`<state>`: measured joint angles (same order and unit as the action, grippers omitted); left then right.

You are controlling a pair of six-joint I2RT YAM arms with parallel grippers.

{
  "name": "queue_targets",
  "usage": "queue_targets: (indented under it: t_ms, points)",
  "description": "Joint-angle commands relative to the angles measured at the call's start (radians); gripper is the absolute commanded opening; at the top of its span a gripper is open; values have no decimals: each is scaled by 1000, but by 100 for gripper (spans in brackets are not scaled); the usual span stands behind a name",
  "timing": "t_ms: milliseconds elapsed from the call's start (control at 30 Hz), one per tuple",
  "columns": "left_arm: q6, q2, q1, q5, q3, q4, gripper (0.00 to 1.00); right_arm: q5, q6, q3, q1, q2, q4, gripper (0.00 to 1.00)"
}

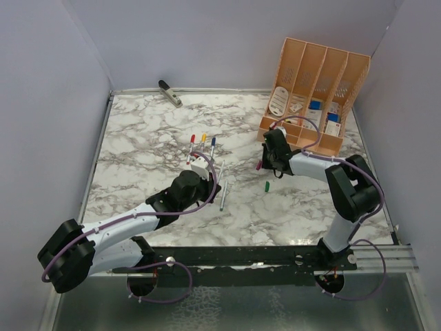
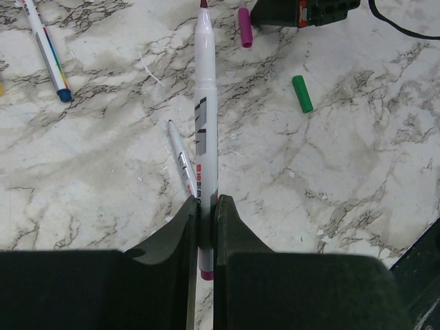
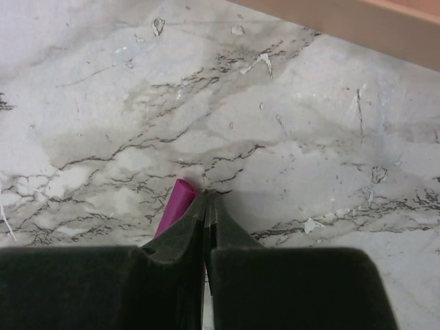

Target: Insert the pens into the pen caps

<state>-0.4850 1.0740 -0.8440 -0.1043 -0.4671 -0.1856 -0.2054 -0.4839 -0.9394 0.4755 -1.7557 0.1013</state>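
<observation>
Left fingers (image 2: 230,227) are clamped on the pen (image 2: 205,124) low down near its back end. From there the barrel runs straight up the middle of the left wrist view, and the purple tip reaches the top edge. That long axis is what I'm steering by.

The magenta cap (image 2: 245,27) lies on the desk (image 2: 357,179) just right of the tip, at top centre of that view. It lies roughly parallel to the pen, so the two are side by side rather than nose to mouth. I can't tell which end of the cap is the open one.

Right fingers (image 3: 227,230) are pressed flat together with nothing between them. In the right wrist view the cap pokes out at lower centre, just left of the fingertips. It's either touching the left one or very close, hard to say which. So the right arm is clearly the nearer one to the cap.

My read is that the right side has to open, pick the cap up and turn its mouth towards the tip before I push the pen in.

The green cap (image 2: 302,94) lies further down on the right of the left wrist view, well clear of all this.
</observation>
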Motion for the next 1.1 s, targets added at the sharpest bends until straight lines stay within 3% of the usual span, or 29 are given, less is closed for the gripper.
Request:
queue_targets:
  t_ms: [0,400,767,1067]
  points:
    - [-5,-8,8,11,-23,-17,0,24,11,-9,-8,-64,29,1]
    - [2,-15,15,12,-21,-21,0,-52,3,-71,-8,-60,34,3]
    - [7,-5,16,21,-8,-38,0,-99,-13,-107,-8,68,82,38]
    - [9,11,16,30,-3,-51,0,-17,21,-108,5,29,70,44]
